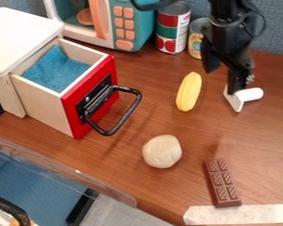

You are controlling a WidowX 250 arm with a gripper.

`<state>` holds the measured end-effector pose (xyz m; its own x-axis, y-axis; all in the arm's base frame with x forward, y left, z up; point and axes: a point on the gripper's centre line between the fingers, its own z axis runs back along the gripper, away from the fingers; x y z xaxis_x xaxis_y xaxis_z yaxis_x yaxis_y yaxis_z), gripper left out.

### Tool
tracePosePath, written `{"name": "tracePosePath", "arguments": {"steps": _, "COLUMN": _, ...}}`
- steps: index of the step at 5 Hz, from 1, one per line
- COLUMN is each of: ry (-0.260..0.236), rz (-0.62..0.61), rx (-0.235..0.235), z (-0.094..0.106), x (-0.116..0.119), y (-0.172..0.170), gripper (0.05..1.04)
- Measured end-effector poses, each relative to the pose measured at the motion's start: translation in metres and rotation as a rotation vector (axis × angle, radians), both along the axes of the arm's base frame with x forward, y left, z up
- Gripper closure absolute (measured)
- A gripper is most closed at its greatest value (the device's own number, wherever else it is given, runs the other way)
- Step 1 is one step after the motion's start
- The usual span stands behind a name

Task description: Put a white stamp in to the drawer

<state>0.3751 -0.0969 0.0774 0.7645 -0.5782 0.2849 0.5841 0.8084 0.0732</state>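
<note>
the step in hand is getting hold of the white stamp (249, 94), which lies on its side toward the far right corner of the counter (123, 170). the pincer (222, 78) is wide open with nothing gripped; 1 finger hangs at the stamp's flat end, though whether they touch i cannot tell. the drawer (42, 103), toward the left edge, is already pulled out, blue cloth (57, 70) inside, so the next move seems to call for lining both fingers up across the stamp, then closing and lifting.
</note>
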Motion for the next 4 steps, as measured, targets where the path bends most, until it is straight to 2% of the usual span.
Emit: {"name": "tracePosePath", "arguments": {"steps": 4, "ry": -0.009, "rz": 0.088, "rx": -0.024, "z": -0.019, "x": 0.042, "y": -0.027, "gripper": 0.083}}
